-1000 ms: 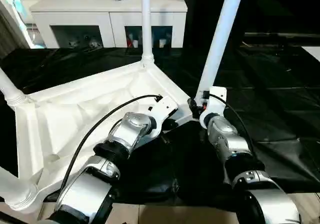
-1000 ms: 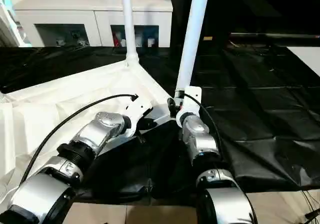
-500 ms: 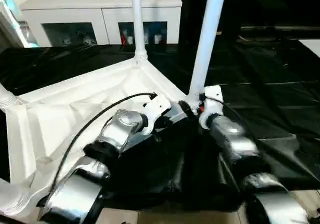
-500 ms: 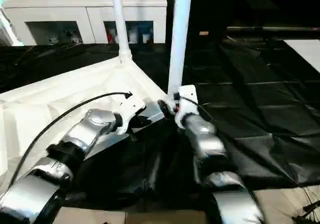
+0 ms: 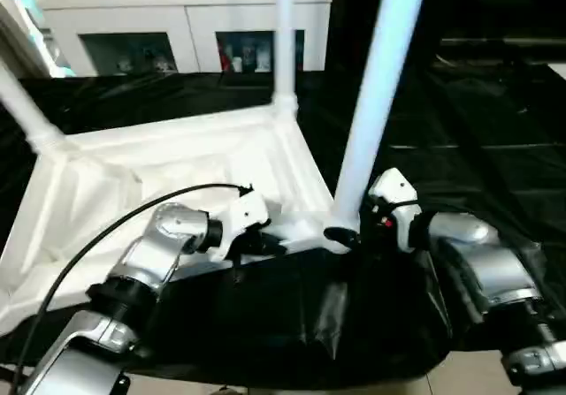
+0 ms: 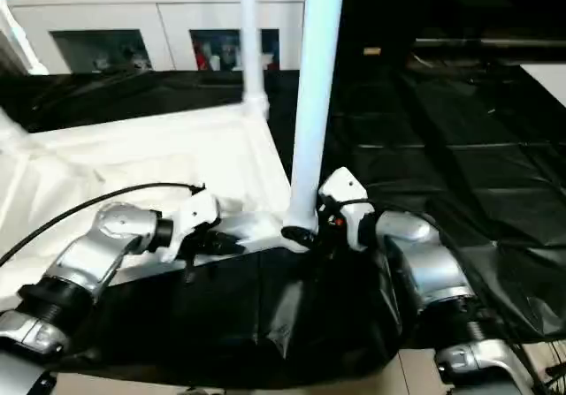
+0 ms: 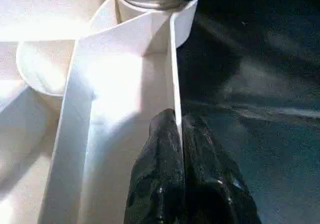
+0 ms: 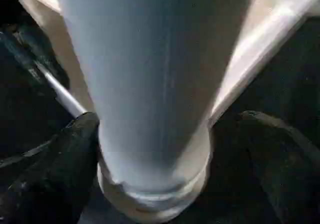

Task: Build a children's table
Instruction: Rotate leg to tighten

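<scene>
Seating the near-right leg [image 5: 376, 103] looks like the step in hand: it stands upright in its corner socket [image 5: 336, 231] of the children's table [image 5: 159, 161], which lies upside down on the black-draped work table [image 5: 495, 139], that corner close to the work table's near edge. 2 more legs show, at the far-right [image 5: 284, 37] and far-left [image 5: 22, 103] corners, and the near-left one showed earlier, so all 4 seem to be in place.

In the left wrist view the left gripper [image 7: 179, 134] is pinched tight on the thin rim [image 7: 172, 68] of the tabletop, just short of the socket. In the right wrist view the right gripper [image 8: 170, 134] has its fingers [image 8: 60, 159] spread wide to either side of the leg's foot, apparently not clamping it.

Judging by this, the next move calls for checking that the leg sits fully home, then closing the right gripper on the leg again to turn it.

Open room lies on the black cloth to the right. The white cabinet [image 5: 177, 6] stands well beyond the far edge.
</scene>
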{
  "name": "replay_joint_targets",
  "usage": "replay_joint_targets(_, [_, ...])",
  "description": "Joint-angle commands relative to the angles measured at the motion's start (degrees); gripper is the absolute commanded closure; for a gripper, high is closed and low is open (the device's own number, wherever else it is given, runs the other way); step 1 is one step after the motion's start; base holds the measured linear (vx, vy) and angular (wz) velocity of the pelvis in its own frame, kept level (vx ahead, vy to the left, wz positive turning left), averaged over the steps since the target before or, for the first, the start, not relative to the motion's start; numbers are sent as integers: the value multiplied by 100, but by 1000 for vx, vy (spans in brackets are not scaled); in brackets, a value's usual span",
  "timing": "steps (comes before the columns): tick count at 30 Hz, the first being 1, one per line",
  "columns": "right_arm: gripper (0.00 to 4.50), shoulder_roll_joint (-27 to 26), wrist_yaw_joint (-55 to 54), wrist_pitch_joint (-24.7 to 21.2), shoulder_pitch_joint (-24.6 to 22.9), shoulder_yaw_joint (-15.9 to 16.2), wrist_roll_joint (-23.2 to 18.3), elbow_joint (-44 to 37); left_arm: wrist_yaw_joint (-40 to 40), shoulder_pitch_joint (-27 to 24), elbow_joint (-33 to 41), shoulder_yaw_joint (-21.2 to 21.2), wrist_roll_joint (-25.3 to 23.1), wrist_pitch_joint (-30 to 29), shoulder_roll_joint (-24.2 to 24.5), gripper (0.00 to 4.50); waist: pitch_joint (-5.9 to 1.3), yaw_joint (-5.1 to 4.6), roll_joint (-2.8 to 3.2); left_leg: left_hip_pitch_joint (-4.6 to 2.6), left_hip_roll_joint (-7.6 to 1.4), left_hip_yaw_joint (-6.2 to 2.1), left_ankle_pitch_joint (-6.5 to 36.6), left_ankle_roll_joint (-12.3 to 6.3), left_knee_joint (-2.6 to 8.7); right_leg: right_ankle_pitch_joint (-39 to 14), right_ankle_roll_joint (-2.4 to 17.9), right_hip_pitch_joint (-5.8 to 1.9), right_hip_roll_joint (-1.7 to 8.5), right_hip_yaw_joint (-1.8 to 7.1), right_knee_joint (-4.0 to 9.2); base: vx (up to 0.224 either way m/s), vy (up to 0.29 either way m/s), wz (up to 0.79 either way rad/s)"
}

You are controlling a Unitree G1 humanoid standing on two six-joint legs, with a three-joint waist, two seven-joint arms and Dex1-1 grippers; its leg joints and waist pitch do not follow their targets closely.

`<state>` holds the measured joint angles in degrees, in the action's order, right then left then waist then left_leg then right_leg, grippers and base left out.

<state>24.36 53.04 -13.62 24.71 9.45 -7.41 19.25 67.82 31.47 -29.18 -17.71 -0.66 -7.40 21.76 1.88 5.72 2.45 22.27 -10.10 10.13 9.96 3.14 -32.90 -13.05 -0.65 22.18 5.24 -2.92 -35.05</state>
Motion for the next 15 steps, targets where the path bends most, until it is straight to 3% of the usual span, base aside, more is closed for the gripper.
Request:
replay_joint_targets(1, [2, 150, 124, -36, -42, -51, -110, -177, 400, -114, 193, -33, 191, -28, 106, 450, -300, 5, -55, -112, -322, -64, 842, -604, 336, 245, 1597, -250, 308, 199, 330, 0, 0, 0])
replay_joint_targets(9, [2, 125, 594, 96, -67, 57, -236, -122, 618, -136, 322, -66, 278, -170, 213, 450, -326, 27, -80, -96, -294, -56, 484, -720, 276, 725, 1656, -262, 304, 192, 268, 0, 0, 0])
replay_joint_targets(15, [61, 54, 787, 133, -7, 53, -335, 57, 610, -123, 319, -65, 292, -222, 205, 450, -323, 31, -89, -102, -298, -58, 615, -674, 274, 475, 1670, -263, 308, 195, 273, 0, 0, 0])
